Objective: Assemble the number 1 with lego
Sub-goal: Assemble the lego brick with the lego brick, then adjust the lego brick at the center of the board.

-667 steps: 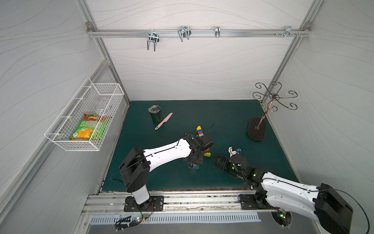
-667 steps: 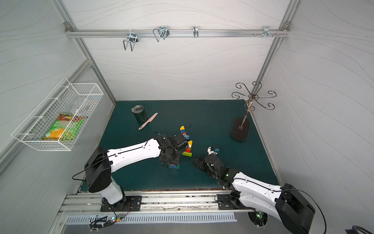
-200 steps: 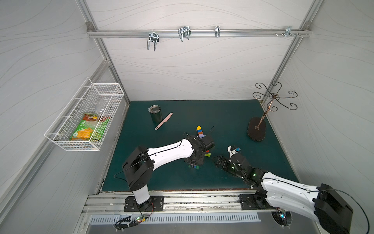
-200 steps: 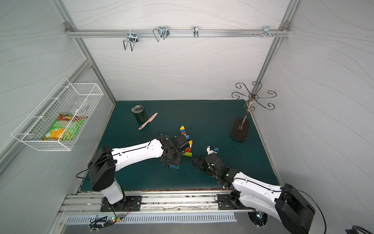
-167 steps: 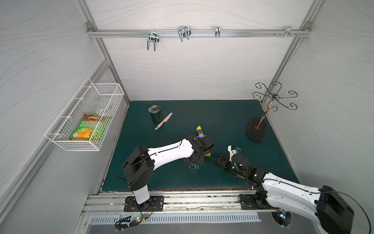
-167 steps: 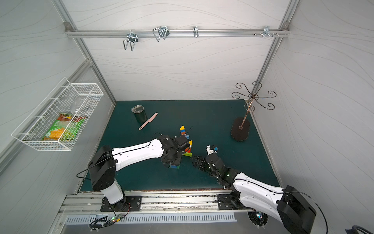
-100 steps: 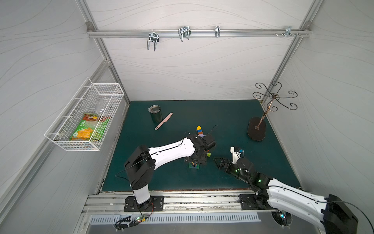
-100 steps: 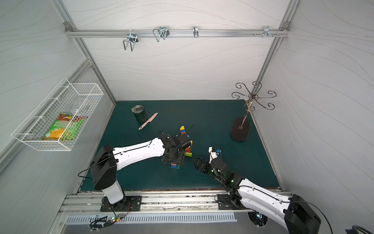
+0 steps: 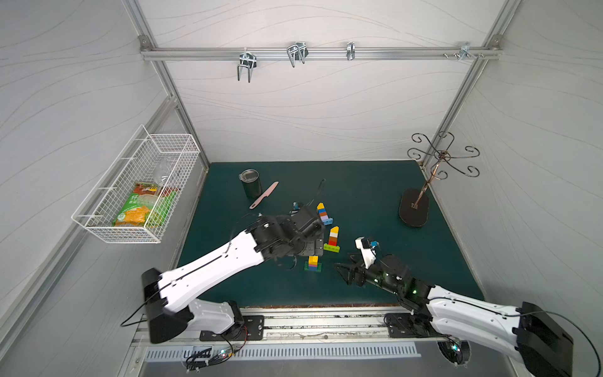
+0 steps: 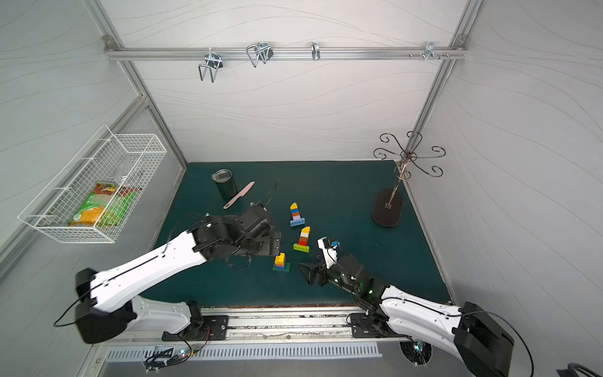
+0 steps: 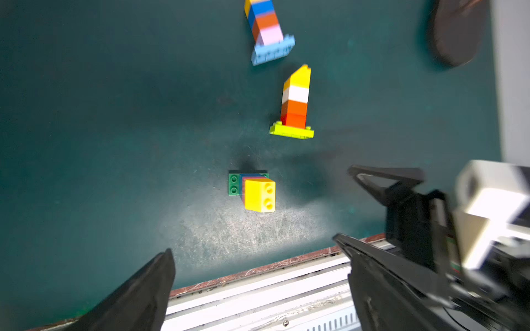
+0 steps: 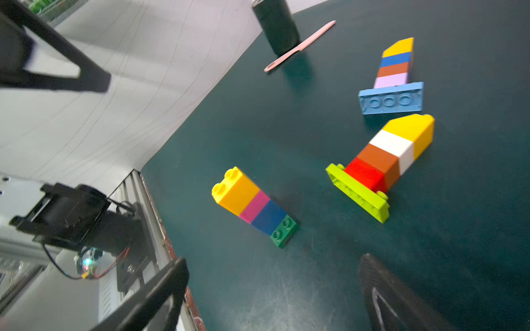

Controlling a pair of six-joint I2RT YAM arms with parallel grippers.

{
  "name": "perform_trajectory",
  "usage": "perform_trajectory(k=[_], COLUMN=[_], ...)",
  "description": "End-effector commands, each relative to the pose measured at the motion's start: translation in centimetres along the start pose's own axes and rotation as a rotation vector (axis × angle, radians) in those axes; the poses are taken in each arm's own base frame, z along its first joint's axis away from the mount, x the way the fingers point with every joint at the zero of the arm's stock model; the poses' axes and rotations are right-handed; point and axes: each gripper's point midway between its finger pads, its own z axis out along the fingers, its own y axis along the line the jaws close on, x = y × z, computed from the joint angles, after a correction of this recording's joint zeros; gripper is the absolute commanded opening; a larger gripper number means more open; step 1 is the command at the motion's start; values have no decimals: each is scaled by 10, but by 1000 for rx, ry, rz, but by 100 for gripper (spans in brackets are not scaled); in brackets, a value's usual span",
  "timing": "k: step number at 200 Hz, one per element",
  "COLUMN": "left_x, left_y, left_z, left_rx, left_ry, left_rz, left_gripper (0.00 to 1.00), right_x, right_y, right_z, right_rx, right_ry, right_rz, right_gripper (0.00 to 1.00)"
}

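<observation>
- Gaping wide and empty, the left tool (image 11: pixel 252 245) hovers above the green-based lego stack (image 11: pixel 259 195), probably clear so it stands alone.
- The right tool (image 12: pixel 272 263), equally spread and empty, waits beside that stack.
- Beyond, the lime-based stack (image 11: pixel 295 106) and the light-blue-based stack (image 11: pixel 269 31) lie flat on the table (image 11: pixel 114 114).

Nothing is reading clearly in any view. The green and orange snack bag (image 9: pixel 140 209) lying in the wire basket (image 9: pixel 98 210) is showing pale printed marks on its front in both top views. They are coming out too small and blurred to make out any word, brand or number.
</observation>
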Motion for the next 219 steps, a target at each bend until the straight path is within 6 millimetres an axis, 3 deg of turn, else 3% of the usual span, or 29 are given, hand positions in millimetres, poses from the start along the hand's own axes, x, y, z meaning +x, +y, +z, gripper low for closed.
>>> perform_trajectory(k=[1,34,77,105,120,152,191,219], left_x=[-3,1,3,7,9,13,24,23], left_y=[27,62,79,82,84,90,92,93], left_z=[-18,-38,-53,-52,-50,-44,-35,-43], left_rx=[3,44,75,116,128,125,148,163], left_ry=[-106,-192,-240,-239,-224,-188,-143,-169], left_rz=[-43,-52,-7,-2,0,7,19,21], left_gripper=[100,100,100,100,99,99,99,99], right_x=[-19,-27,-30,-26,-14,10,15,17], right_y=[32,43,46,41,31,29,29,25], right_z=[8,21,33,40,46,55,62,71], right_rx=[-132,-155,-150,-134,-112,-130,-129,-112], right_ry=[-27,31,103,128,184,235,227,243], right_rz=[-161,-279,-411,-481,-495,-553,-608,-627], right_gripper=[93,91,90,90,88,86,87,87])
